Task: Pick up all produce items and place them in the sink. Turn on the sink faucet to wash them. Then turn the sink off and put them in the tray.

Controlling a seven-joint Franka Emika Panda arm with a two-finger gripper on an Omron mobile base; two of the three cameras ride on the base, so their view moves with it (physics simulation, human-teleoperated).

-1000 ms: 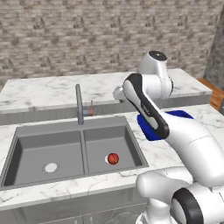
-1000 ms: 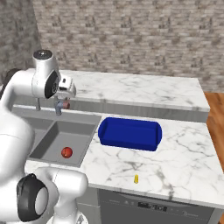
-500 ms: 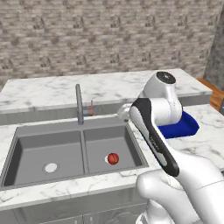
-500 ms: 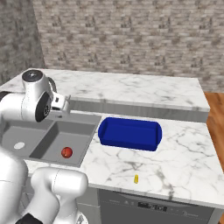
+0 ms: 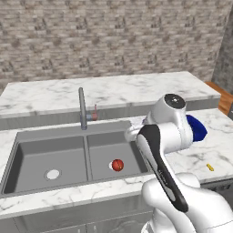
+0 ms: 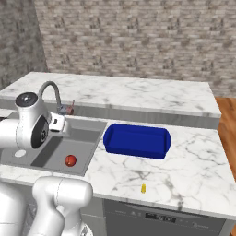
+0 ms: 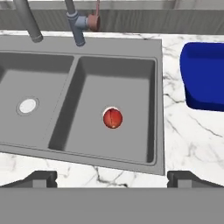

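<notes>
Tomato sits in the right bowl of the sink, on or right at that bowl's drain, untouched. In the right base view it shows as a red ball low in the basin, with the faucet arching at the far edge and the blue tray on the counter just right of the sink. The left base view gives the same layout: tomato in the right bowl, faucet stem at the far rim between the bowls.

The gripper hangs above the near rim of the sink, looking down into the right bowl, its fingers spread wide and holding nothing. No water can be seen running.

Judging by this, the fruit is already in the sink and the robot is most likely at the retrieval step, though whether washing is done cannot be told from these views. If it is, the next move calls for lowering the spread fingers straight over the tomato, clear of the bowl walls, closing gently on the round, roll-prone fruit, then lifting and carrying it right to the tray. A small yellow item lies near the counter's near edge; what it is cannot be told.
</notes>
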